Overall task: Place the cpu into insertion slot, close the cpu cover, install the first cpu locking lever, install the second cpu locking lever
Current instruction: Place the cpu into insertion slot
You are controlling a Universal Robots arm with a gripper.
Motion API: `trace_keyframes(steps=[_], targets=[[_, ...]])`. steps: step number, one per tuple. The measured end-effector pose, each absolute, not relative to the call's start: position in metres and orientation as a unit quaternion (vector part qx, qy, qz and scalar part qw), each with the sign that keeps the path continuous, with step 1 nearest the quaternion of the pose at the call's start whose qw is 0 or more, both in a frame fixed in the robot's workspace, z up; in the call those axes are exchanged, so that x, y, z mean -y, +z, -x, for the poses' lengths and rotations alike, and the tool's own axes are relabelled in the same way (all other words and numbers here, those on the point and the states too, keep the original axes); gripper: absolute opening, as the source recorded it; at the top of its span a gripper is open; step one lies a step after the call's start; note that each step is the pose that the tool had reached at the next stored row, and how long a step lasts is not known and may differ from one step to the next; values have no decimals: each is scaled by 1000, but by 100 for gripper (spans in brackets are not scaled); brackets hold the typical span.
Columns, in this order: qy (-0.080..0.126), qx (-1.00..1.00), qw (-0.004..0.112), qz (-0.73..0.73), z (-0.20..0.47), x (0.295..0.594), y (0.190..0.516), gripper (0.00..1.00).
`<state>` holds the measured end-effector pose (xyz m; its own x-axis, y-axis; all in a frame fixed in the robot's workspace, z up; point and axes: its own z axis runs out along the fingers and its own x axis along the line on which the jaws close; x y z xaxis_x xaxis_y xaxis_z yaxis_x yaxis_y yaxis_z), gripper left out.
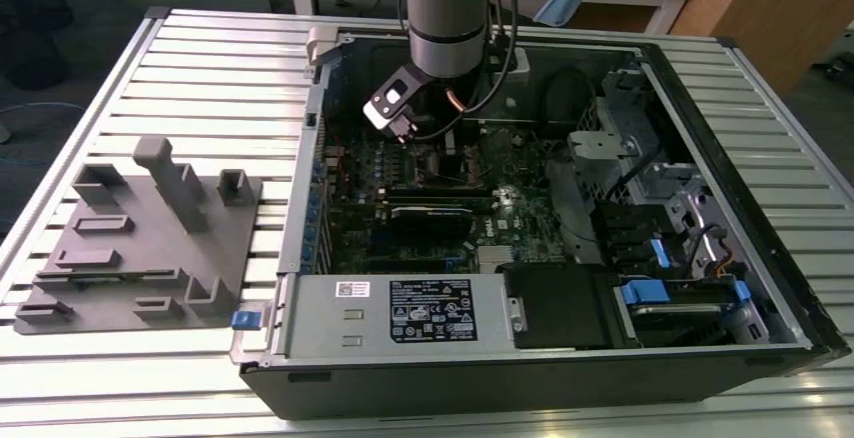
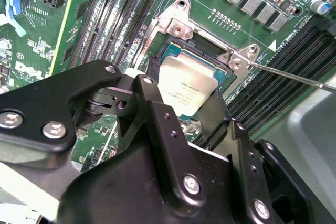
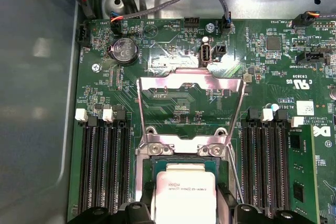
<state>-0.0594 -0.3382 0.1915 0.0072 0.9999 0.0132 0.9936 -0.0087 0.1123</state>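
Chip (image 2: 186, 88) sitting at the socket (image 2: 194, 56), cover (image 3: 190, 82) wide open
Jaws are clenched on two opposite edges of the chip, holding it right at the socket in the green board (image 3: 273, 66). The silver cover is flipped back off the socket. The whole case (image 1: 534, 378) lies open on the bench (image 1: 200, 88).

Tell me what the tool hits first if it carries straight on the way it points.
Probably the socket, straight ahead of the tool, with the chip in that same line; the gap left is unclear.
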Motion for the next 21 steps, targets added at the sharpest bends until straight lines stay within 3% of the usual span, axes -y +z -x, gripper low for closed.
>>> trace_keyframes(steps=[21], targets=[[45, -703, 35, -709, 59, 338, 194, 54]])
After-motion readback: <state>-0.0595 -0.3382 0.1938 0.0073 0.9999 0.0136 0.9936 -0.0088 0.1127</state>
